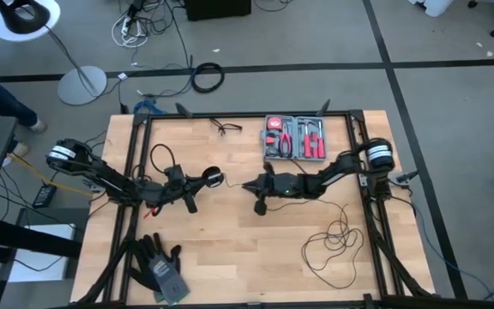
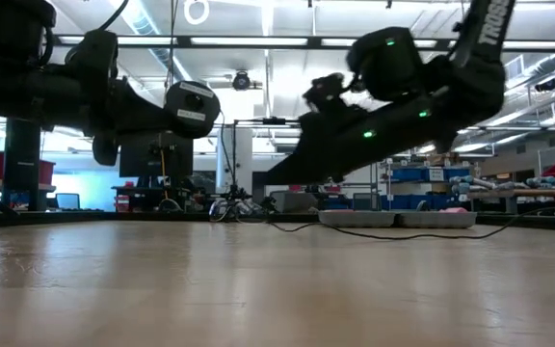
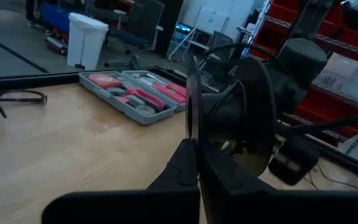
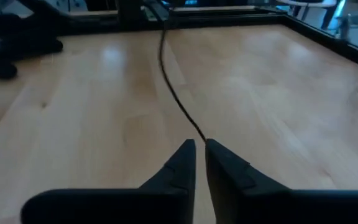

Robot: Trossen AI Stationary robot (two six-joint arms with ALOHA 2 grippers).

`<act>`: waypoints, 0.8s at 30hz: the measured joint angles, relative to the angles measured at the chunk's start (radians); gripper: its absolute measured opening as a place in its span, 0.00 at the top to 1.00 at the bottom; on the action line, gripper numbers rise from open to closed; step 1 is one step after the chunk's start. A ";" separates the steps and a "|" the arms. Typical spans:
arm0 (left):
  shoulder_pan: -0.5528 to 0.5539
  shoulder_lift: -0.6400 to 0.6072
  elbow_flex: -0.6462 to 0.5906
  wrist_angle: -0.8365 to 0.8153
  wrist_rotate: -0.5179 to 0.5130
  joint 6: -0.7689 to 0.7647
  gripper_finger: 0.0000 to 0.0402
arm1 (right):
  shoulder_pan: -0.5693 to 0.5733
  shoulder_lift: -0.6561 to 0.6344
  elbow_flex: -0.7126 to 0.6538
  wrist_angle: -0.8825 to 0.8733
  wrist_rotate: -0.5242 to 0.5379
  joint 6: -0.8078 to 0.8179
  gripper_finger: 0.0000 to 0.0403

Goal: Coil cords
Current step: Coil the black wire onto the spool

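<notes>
Your left gripper [image 1: 202, 181] sits left of table centre, closed on the round puck [image 3: 229, 115]. From the left wrist the fingers [image 3: 188, 168] pinch the puck's rim edge-on, so the disc stands upright above them. From above, the puck end shows as a small ring [image 1: 215, 178] at that claw's tip.

Your right gripper [image 1: 251, 185] is at table centre, pointing toward the left one, with a small gap between the two tips. In the right wrist view its fingers [image 4: 182, 163] stand almost together with only a narrow slit between them. The thin black cord [image 4: 173, 87] runs out across the wood straight from that slit. Whether the tips actually clamp it, you cannot tell from these pictures.

The rest of the cord lies well apart from both claws: a loose, untidy tangle [image 1: 333, 245] on the right front part of the table [image 1: 230, 257], with a strand trailing up toward the right arm.

Also on the table:
- red-handled tool kit [image 1: 295, 137] at the far edge
- glasses-like wire item [image 1: 225, 128] beside it
- dark gloves [image 1: 161, 266] at the front left corner

The low view shows both arms raised well above the wood.
</notes>
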 joint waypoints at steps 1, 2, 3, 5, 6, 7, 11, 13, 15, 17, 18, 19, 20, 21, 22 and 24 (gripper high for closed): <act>0.000 0.000 0.001 0.001 0.002 0.000 1.00 | 0.000 0.020 0.027 0.000 0.000 -0.013 0.88; 0.000 0.000 0.000 0.001 0.001 0.001 1.00 | 0.000 0.036 0.047 -0.001 0.000 -0.028 0.86; 0.000 0.000 0.000 0.001 0.001 0.001 1.00 | 0.000 0.053 0.072 0.001 0.000 -0.043 0.84; 0.000 0.000 0.000 -0.004 0.002 0.001 1.00 | -0.002 0.079 0.107 -0.004 0.000 -0.072 0.81; 0.000 0.000 0.000 -0.003 0.002 0.001 1.00 | -0.004 0.094 0.126 -0.009 0.000 -0.080 0.80; 0.000 0.000 0.001 -0.003 0.003 0.001 1.00 | -0.006 0.100 0.137 -0.016 0.000 -0.085 0.79; 0.000 0.000 0.000 -0.003 0.002 0.001 1.00 | -0.017 0.095 0.157 -0.079 0.007 -0.087 0.76; 0.000 0.000 0.001 -0.003 0.002 0.001 1.00 | -0.021 0.093 0.155 -0.083 0.008 -0.086 0.76; 0.000 0.000 0.000 0.000 0.003 0.001 1.00 | -0.025 0.093 0.156 -0.088 0.004 -0.085 0.78; 0.000 0.000 0.000 0.003 0.002 0.001 1.00 | -0.026 0.095 0.156 -0.096 -0.017 -0.060 0.84; 0.000 0.000 0.001 0.008 0.003 0.001 1.00 | -0.025 0.096 0.156 -0.099 -0.034 -0.046 0.88; 0.000 0.000 0.001 0.013 0.002 0.003 1.00 | -0.025 0.096 0.156 -0.103 -0.052 -0.030 0.93; 0.000 0.000 0.000 0.018 0.001 0.006 1.00 | -0.025 0.096 0.157 -0.108 -0.069 -0.016 0.97; 0.000 0.000 0.001 0.020 0.002 0.006 1.00 | -0.025 0.096 0.159 -0.112 -0.074 -0.005 0.98; 0.000 0.000 0.001 0.018 -0.003 0.006 1.00 | -0.025 0.097 0.166 -0.120 -0.076 0.011 0.98; 0.000 0.000 0.001 0.016 -0.025 0.004 1.00 | -0.023 0.097 0.194 -0.147 -0.080 0.034 0.99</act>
